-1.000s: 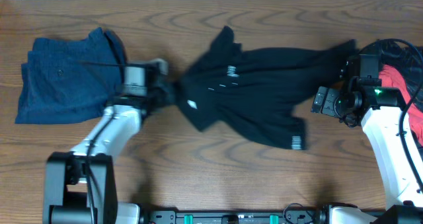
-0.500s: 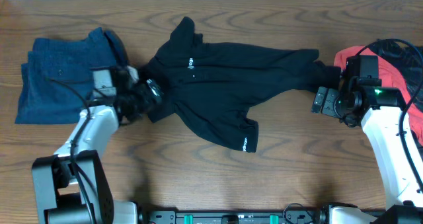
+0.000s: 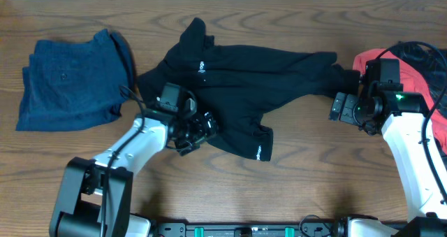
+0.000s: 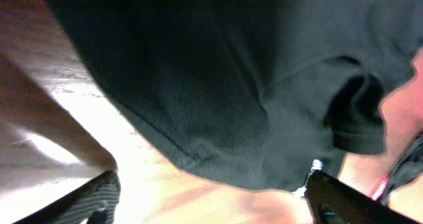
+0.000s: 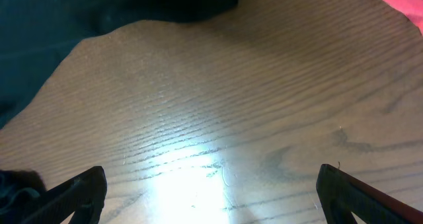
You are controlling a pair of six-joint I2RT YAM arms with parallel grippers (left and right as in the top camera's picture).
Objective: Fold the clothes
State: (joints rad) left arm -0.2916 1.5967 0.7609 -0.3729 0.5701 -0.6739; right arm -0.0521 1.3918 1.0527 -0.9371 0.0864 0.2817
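While the left tool (image 3: pixel 198 129) gapes released at the black shirt's (image 3: pixel 244 69) edge, the right tool (image 3: pixel 339 105) hangs released above the surface (image 3: pixel 314 184).

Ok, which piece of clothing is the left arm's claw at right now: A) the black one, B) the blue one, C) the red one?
A: the left gripper sits at the lower edge of the black shirt, and its wrist camera shows mostly black fabric.
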